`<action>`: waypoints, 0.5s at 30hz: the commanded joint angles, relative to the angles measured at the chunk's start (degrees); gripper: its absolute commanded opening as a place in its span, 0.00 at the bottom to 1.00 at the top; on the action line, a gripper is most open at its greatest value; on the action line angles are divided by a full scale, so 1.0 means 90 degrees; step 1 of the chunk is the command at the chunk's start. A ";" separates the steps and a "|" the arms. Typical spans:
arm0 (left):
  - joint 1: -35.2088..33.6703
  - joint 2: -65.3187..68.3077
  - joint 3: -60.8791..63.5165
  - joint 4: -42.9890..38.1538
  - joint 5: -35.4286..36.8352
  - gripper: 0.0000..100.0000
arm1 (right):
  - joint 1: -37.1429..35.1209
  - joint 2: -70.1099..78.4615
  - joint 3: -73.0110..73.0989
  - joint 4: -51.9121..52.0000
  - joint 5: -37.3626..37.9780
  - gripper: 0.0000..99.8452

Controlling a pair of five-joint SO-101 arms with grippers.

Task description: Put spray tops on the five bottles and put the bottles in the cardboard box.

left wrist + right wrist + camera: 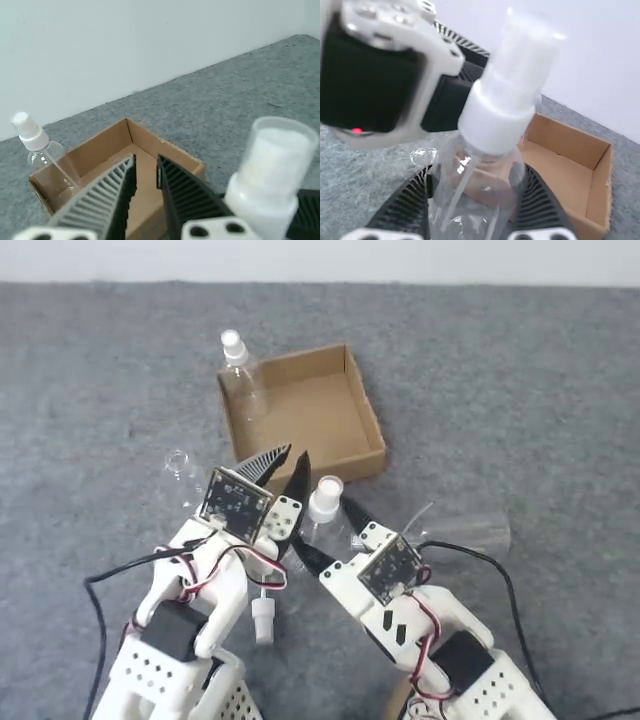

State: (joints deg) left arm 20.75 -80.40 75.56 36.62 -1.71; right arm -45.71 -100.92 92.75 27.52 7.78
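My right gripper [322, 532] is shut on a clear bottle [475, 200] that stands upright and carries a white spray top [326, 496], just in front of the cardboard box [368, 420]. That same spray top [272, 170] rises close beside my left gripper [146, 182]. My left gripper [284, 466] hangs over the box's near edge, fingers a little open with nothing between them. A second bottle with a spray top [240, 370] stands in the box's far left corner. An uncapped bottle [180, 470] stands left of the box.
A clear bottle [470, 530] lies on its side on the grey carpet to the right of the right arm. A loose white spray top [263, 620] lies between the two arms. The box floor [560, 172] is bare but for the bottle in the far left corner.
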 commanded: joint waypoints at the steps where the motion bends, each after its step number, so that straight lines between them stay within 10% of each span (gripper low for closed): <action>1: 0.0156 -0.0010 -0.0103 0.0049 -0.0166 0.07 | 0.0230 -0.0288 -0.0244 -0.0044 0.0049 0.01; 15: 0.0186 -0.0010 -0.0132 0.0039 -0.0703 0.07 | 0.0259 -0.0288 -0.0234 0.0015 0.0049 0.01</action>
State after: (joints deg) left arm 21.36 -80.40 75.56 36.62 -7.08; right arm -44.13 -100.92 92.75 27.52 7.78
